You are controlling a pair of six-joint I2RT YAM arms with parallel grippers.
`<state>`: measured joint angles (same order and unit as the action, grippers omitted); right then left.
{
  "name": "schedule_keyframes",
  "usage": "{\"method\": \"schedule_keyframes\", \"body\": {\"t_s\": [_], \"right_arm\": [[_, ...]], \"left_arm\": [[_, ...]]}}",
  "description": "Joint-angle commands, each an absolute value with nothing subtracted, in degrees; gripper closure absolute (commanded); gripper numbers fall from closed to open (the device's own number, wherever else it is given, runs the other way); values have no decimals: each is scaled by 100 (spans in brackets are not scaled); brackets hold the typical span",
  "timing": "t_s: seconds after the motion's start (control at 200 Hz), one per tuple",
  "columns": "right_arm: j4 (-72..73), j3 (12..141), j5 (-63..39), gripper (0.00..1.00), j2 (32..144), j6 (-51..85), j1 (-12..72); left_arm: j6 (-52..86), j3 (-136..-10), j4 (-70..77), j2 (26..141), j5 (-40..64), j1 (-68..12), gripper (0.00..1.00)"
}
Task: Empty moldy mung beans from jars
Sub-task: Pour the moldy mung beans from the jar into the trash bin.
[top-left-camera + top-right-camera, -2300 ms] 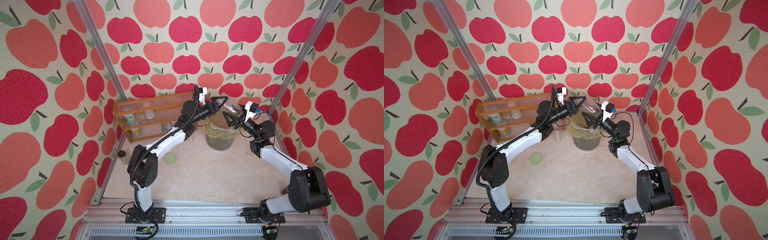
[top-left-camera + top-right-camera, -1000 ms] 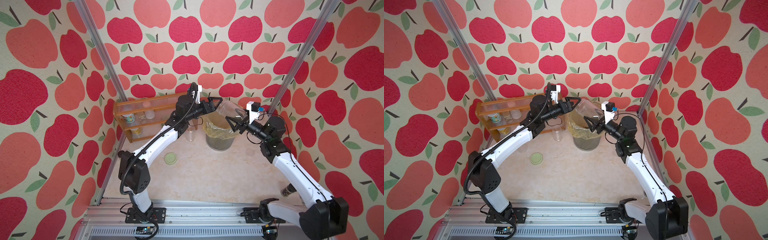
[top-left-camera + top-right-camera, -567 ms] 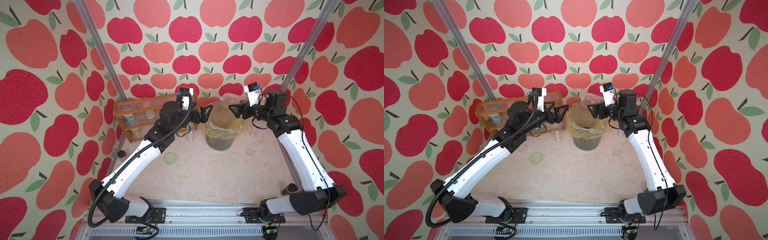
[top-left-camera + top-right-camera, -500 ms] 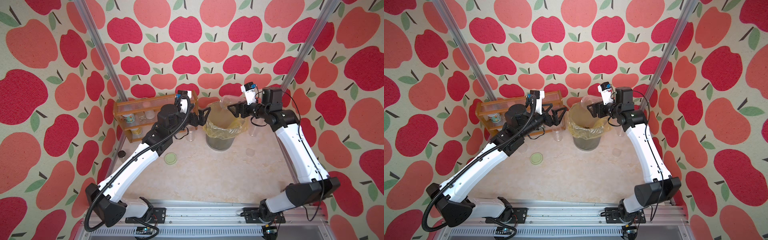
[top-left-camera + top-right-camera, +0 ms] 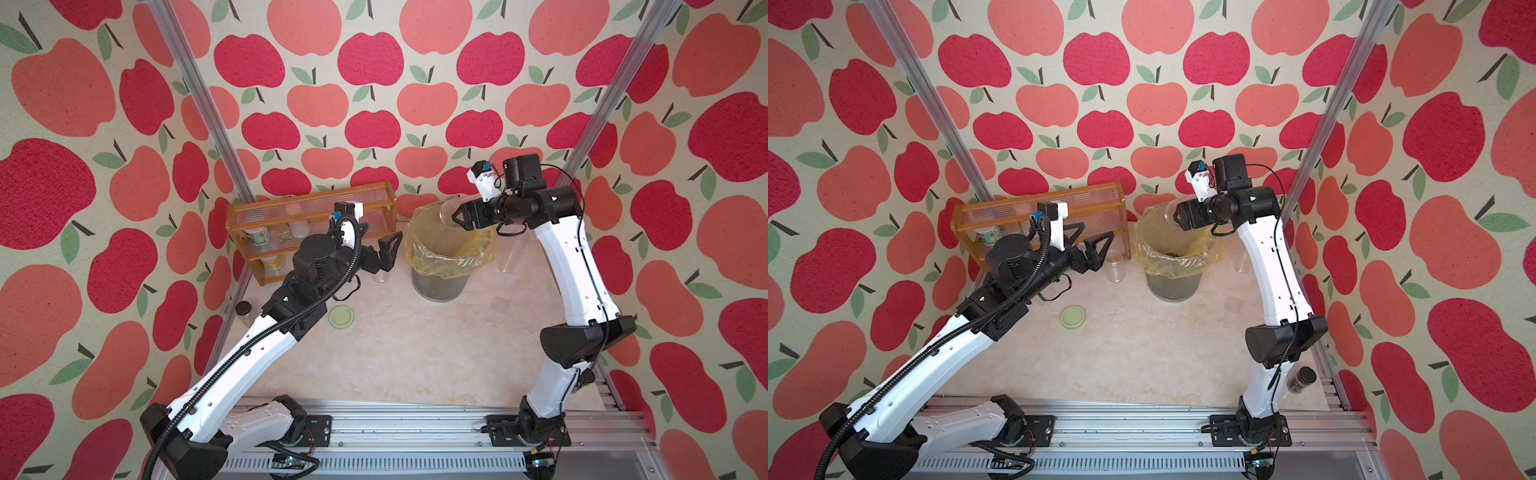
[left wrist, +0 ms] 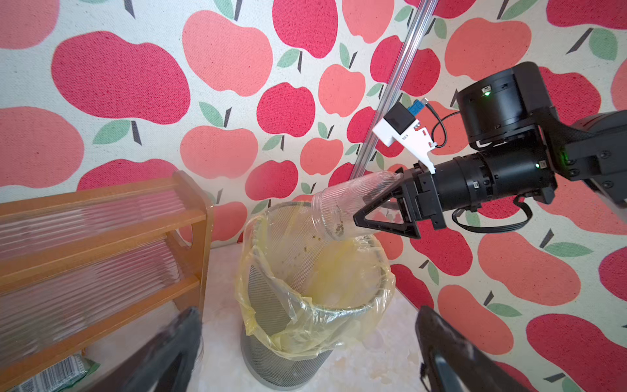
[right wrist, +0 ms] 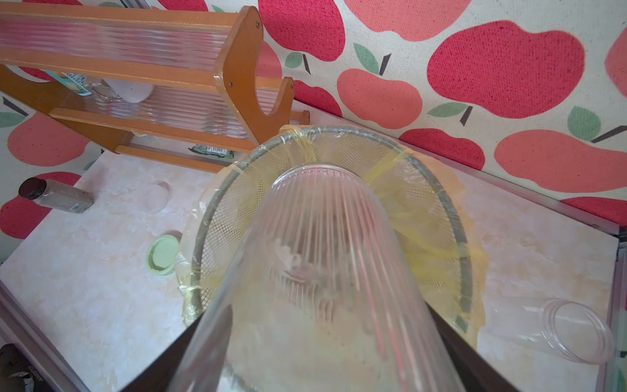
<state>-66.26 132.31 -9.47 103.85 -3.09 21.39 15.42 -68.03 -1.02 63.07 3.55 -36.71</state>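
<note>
Upper centre, right tool point(image 5: 456, 217) grips the ribbed jar point(image 6: 342, 207) tipped over the bin point(image 5: 436, 286); left tool point(image 5: 380, 245) gapes empty just left, by the rack point(image 5: 311, 199).

Ribbed jar point(image 7: 322, 271) base cropped, left tool point(image 6: 307, 310) blurred

Both top views: high overhead, looking down at whole surface point(image 5: 415, 361), near-identical coverage. Left wrist: near, side-on to bin point(image 6: 271, 359). Right wrist: close, looks along jar point(image 7: 322, 271) into same bin.

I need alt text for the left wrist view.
The right hand holds a nearly empty ribbed clear jar tipped mouth-down over a mesh bin lined with a yellow bag. A wooden rack stands beside the bin.
</note>
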Motion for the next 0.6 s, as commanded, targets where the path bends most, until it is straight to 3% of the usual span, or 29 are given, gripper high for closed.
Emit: {"method": "schedule_keyframes", "body": {"t_s": [0.0, 0.205, 0.37, 0.52, 0.595], "right_arm": [[-6605, 13031, -738, 57, 10174, -476, 2294], [-6981, 13978, -788, 58, 10774, -377, 2193], [-5489, 12054, -883, 59, 9560, -55, 2461], [-6403, 13752, -503, 60, 10509, -313, 2436], [-6647, 13748, -485, 61, 10542, -292, 2438]], "left_arm": [[1465, -6571, 92, 6066, 168, -3613, 0], [1529, -6609, 0, 6082, 329, -3533, 0], [1512, -6505, -2, 6006, 257, -3511, 0], [1529, -6693, -98, 6204, 419, -3459, 0], [1530, -6785, -243, 6205, 474, -3446, 0]]}}
